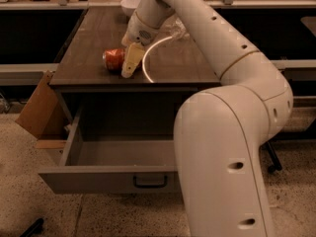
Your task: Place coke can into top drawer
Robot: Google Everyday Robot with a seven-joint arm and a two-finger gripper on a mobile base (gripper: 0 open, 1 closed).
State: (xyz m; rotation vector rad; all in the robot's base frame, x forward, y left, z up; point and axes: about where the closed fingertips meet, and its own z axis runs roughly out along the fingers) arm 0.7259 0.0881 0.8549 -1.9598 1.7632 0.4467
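Note:
The coke can (114, 59) lies on its side on the dark wooden table top (94, 38), near the front left. My gripper (129, 63) hangs over the can, its pale fingers (131, 59) pointing down and covering the can right of its middle. The top drawer (103, 174) stands pulled open below the table, its inside bare, with a dark handle (149, 181) on its front panel. My big white arm fills the right of the view and hides the drawer's right part.
A white bowl (131, 5) stands at the table's back. A clear plastic object (176, 29) lies behind my arm. A cardboard box (40, 107) leans against the table's left side. A white cable loop (150, 58) lies on the table.

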